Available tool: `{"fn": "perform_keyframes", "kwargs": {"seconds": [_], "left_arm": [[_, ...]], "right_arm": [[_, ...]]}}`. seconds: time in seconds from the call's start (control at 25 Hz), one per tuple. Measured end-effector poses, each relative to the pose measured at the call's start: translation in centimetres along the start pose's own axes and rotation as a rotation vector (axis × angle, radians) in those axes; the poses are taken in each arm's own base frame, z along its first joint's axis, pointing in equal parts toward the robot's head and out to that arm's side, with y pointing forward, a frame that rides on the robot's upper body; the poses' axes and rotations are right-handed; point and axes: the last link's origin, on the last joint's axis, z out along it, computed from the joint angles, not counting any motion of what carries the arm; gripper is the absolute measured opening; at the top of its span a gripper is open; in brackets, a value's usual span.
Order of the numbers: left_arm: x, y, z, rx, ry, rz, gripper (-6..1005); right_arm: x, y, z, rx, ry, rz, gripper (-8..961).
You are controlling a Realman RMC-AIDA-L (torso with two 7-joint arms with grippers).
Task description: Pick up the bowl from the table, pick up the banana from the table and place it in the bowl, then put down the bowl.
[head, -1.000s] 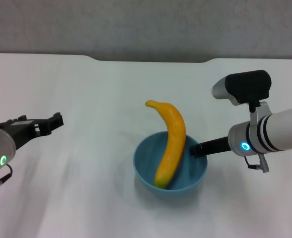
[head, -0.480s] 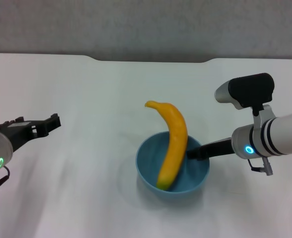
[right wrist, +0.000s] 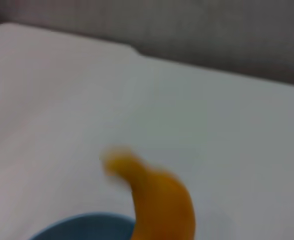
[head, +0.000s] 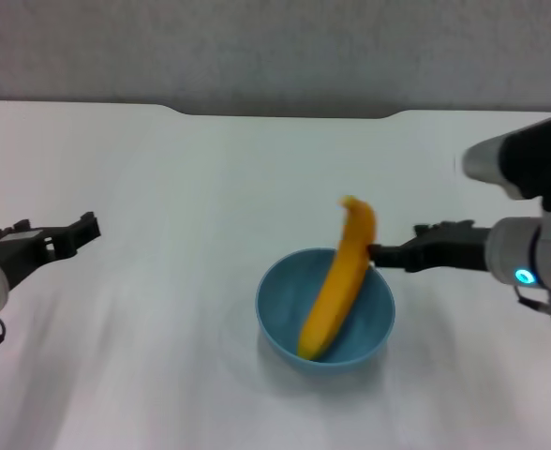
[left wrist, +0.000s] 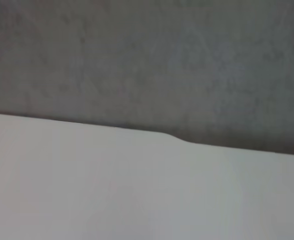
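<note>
We count one bowl [head: 325, 314], light blue. We count one banana [head: 339, 281], standing in that bowl. We count one table [head: 191, 206], white. We count two grippers: the left gripper [head: 81, 228] and the right gripper [head: 380, 253].

A plain grey wall [head: 275, 47] is filling the 12 o'clock band of the head view from side to side, its matte surface showing faint mottling. A thin dark shadow line [head: 285, 114] is running along the wall's foot, dipping lower around 12 o'clock. In the left wrist view the same wall [left wrist: 147, 60] is taking up the half toward 12 o'clock. In the right wrist view it is showing as a blurred strip [right wrist: 212, 35] from 11 to 2 o'clock.
</note>
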Motion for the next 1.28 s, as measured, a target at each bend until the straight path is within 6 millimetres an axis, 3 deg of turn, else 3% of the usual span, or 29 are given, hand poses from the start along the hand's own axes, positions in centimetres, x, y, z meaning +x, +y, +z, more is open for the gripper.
{"fn": "perform_keyframes", "kwargs": {"seconds": [0.2, 0.36, 0.6, 0.88, 1.04, 1.28], "left_arm": [[-0.4, -1.1, -0.5, 0.004, 0.07, -0.017, 895], [-1.5, -1.9, -0.5, -0.01, 0.162, -0.012, 895], [-4.2, -2.2, -0.3, -0.077, 0.301, 0.008, 895], [-6.4, -2.0, -0.1, -0.165, 0.399, 0.053, 896], [-6.9, -2.3, 0.0, -0.195, 0.446, 0.078, 896], [-7.4, -2.6, 1.1, -0.205, 0.413, 0.09, 896]], "right_arm": [[0.3, -1.4, -1.6, 0.066, -0.083, -0.029, 890], [0.9, -1.7, -2.4, 0.158, -0.215, -0.082, 886], [2.4, -0.1, -2.1, 0.274, -0.372, -0.223, 880], [6.4, 1.3, -2.3, 0.441, -0.66, -0.322, 878], [8.1, 1.3, -3.0, 0.413, -0.786, -0.344, 878], [8.8, -0.3, -2.1, 0.319, -0.773, -0.271, 878]]}}
